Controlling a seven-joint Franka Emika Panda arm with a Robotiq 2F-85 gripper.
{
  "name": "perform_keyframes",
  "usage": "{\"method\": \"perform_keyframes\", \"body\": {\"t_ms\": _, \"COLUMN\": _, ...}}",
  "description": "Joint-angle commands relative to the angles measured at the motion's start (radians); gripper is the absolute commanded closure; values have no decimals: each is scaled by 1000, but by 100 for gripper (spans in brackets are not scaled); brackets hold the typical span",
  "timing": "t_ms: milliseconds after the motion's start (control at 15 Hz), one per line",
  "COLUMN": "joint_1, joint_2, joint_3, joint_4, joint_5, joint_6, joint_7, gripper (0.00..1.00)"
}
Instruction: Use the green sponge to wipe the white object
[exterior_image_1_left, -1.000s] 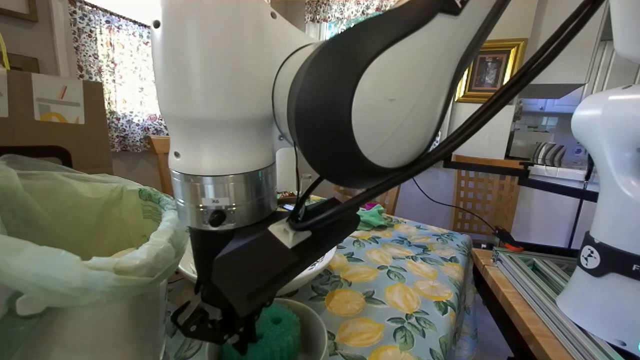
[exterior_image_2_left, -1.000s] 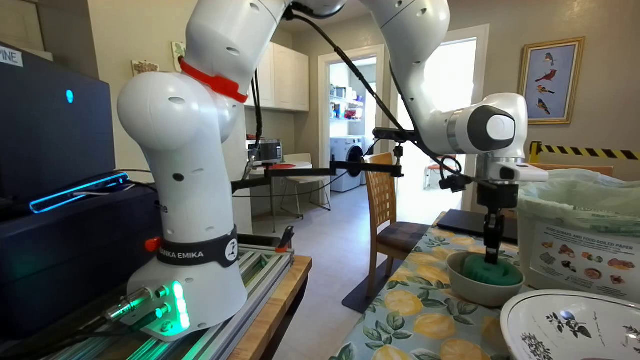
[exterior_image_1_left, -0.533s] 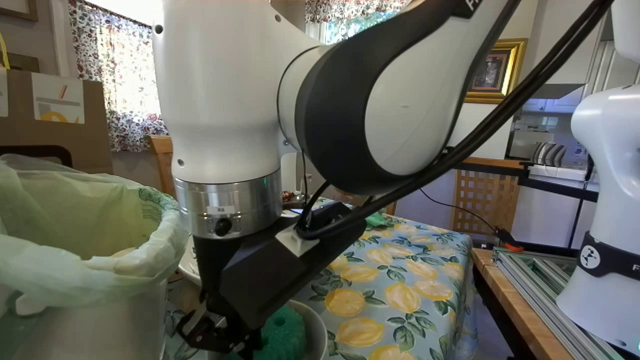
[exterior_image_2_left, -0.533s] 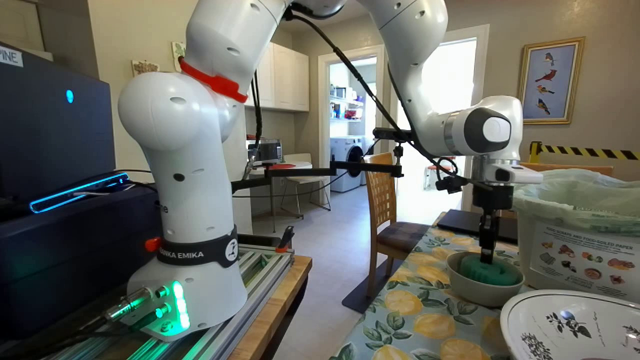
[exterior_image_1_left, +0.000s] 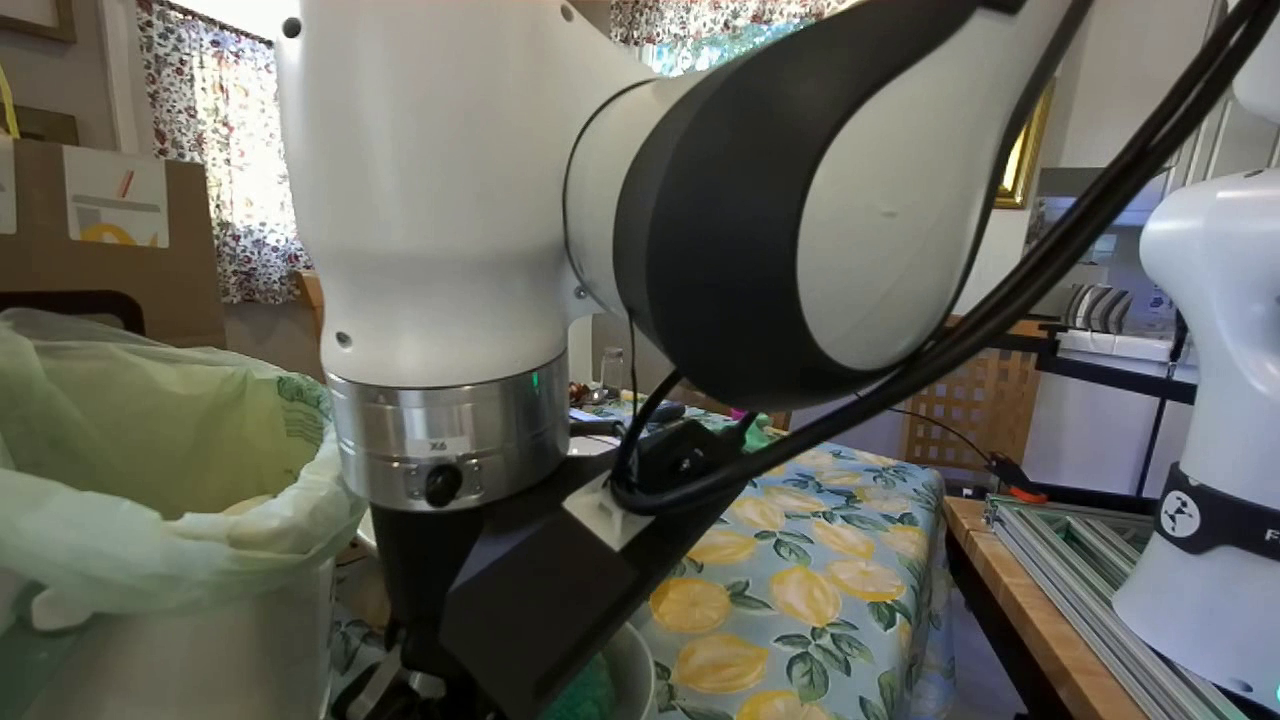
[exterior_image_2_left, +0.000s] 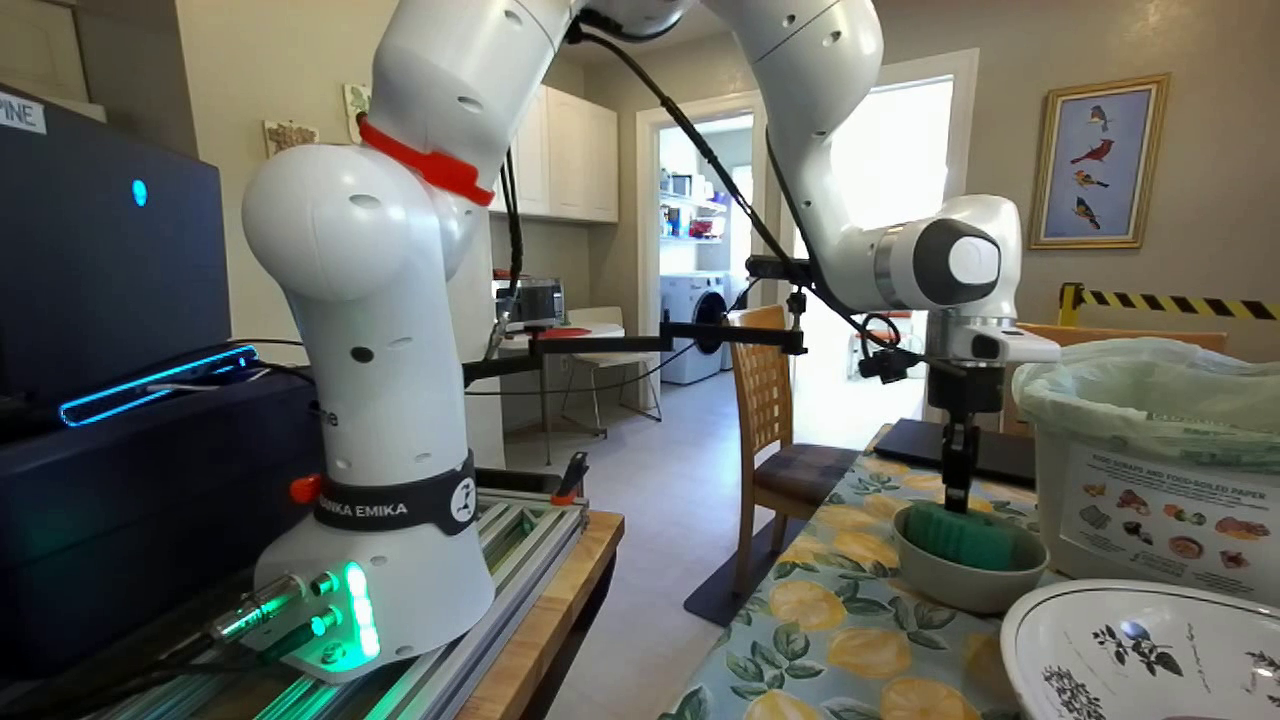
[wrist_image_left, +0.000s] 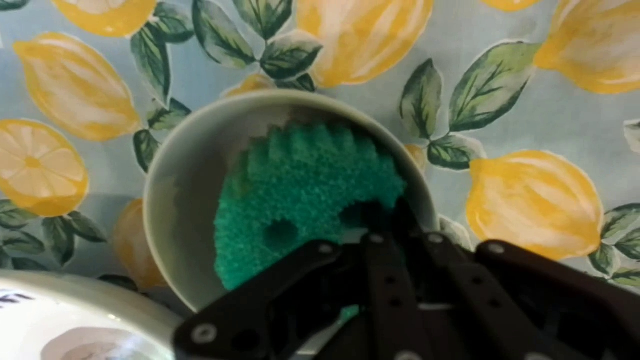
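The green sponge (wrist_image_left: 300, 185), a thick round block with scalloped edges and holes, sits inside the plain off-white bowl (wrist_image_left: 159, 200). In an exterior view, the sponge (exterior_image_2_left: 960, 538) is tilted, its left side higher and against the inner wall of the bowl (exterior_image_2_left: 970, 592). My gripper (wrist_image_left: 390, 212) is shut on the sponge's edge, one fingertip in a hole and one outside, near the bowl's wall. The gripper (exterior_image_2_left: 957, 498) points straight down from above. In an exterior view, the arm hides most of the sponge (exterior_image_1_left: 588, 692) and bowl (exterior_image_1_left: 642, 672), and the fingertips are out of frame.
A wider white dish with dark floral pattern (exterior_image_2_left: 1150, 655) stands close to the bowl. A bin with a pale green liner (exterior_image_1_left: 170, 450) stands beside the bowl. A flat black object (exterior_image_2_left: 915, 447) lies behind on the lemon tablecloth (exterior_image_1_left: 830, 520).
The gripper has moved, leftward in an exterior view and lower and nearer in an exterior view. The sponge has shifted with it and tilted against the bowl's wall. The bowl has not moved.
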Motion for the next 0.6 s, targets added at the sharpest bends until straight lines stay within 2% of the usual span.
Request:
{"method": "perform_keyframes", "body": {"t_ms": 0, "joint_1": -13, "joint_2": 20, "joint_3": 4, "joint_4": 23, "joint_5": 20, "joint_6": 21, "joint_7": -34, "gripper": 98}}
{"method": "perform_keyframes", "body": {"t_ms": 533, "joint_1": -44, "joint_2": -13, "joint_3": -32, "joint_4": -11, "joint_5": 15, "joint_6": 43, "joint_7": -23, "gripper": 98}}
